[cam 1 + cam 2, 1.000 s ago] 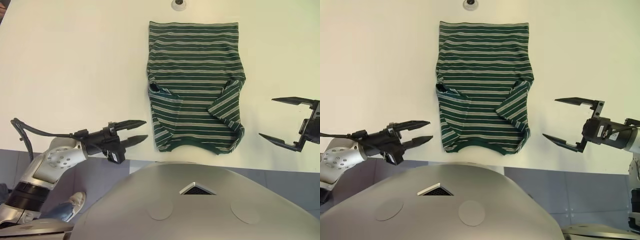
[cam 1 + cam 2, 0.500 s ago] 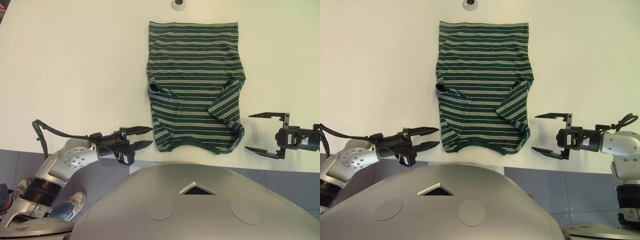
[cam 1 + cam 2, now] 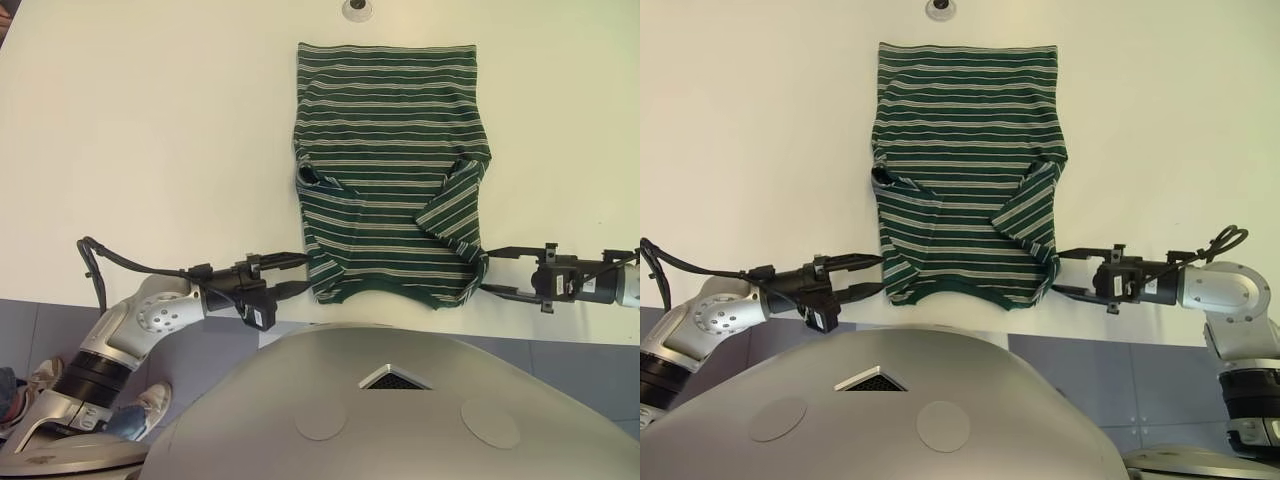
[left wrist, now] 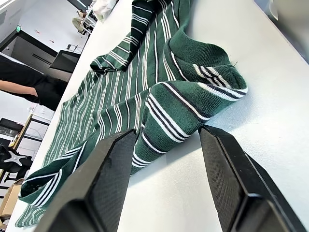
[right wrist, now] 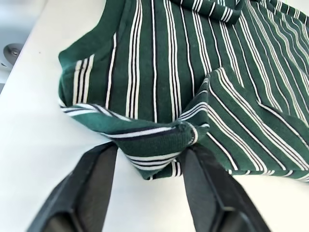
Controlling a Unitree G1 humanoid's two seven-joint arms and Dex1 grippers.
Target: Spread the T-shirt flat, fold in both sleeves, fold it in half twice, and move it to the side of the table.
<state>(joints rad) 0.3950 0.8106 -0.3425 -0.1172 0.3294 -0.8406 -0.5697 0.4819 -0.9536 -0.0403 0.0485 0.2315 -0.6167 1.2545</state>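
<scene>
Limp, light striped T-shirt (image 3: 390, 150) on worktop (image 3: 150, 130); left end effector (image 3: 300, 273) and right end effector (image 3: 487, 270) gape open astride its near corners, probably the best holds.

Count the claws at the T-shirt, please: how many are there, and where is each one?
2. The left claw is at the near left corner of the T-shirt, and the right claw is at its near right corner. Both are open, each straddling a bunched corner of cloth.
</scene>
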